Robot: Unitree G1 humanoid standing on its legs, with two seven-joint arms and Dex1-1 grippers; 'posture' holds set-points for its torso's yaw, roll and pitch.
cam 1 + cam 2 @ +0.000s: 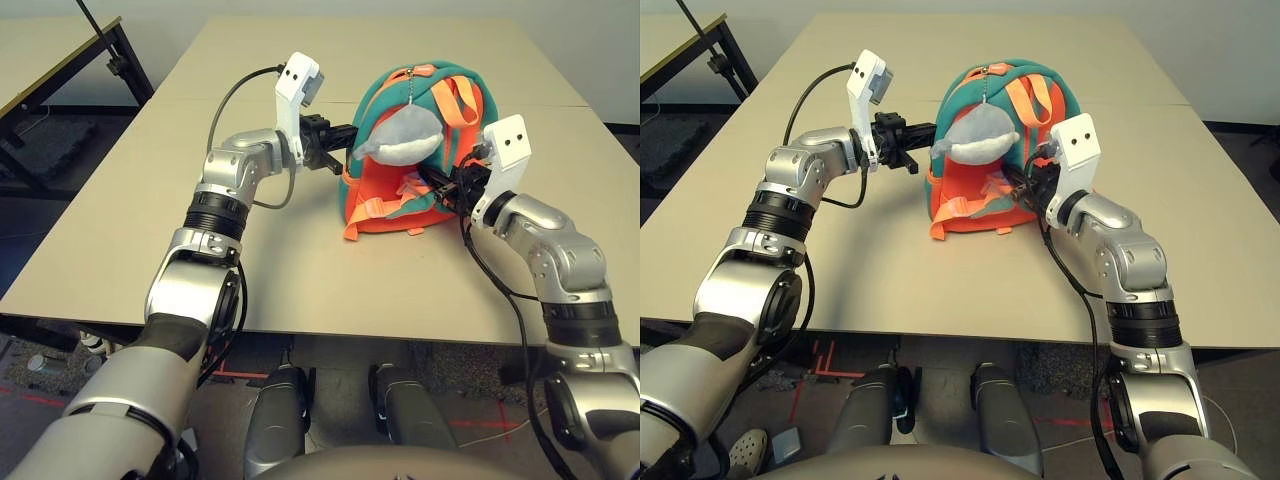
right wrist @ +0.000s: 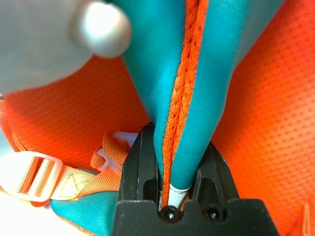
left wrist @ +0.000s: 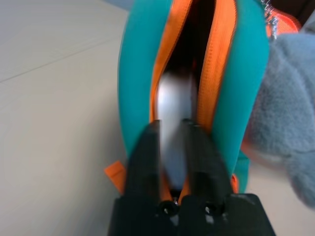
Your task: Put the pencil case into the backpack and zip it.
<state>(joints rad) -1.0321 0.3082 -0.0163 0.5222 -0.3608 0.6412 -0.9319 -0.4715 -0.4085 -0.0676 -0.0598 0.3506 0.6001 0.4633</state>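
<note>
Left eye view: both arms reach over the table's (image 1: 290, 270) near edge, bent inward toward the backpack (image 1: 468, 100). The left gripper (image 3: 170, 123) stands closed at its unzipped side, empty — the white pencil case (image 3: 173, 101) sits inside. The right gripper (image 2: 180, 135) is clamped on a teal shoulder strap (image 2: 206, 88).

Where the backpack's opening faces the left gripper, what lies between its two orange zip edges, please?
The white pencil case lies there, inside the backpack, as the left wrist view shows.
</note>
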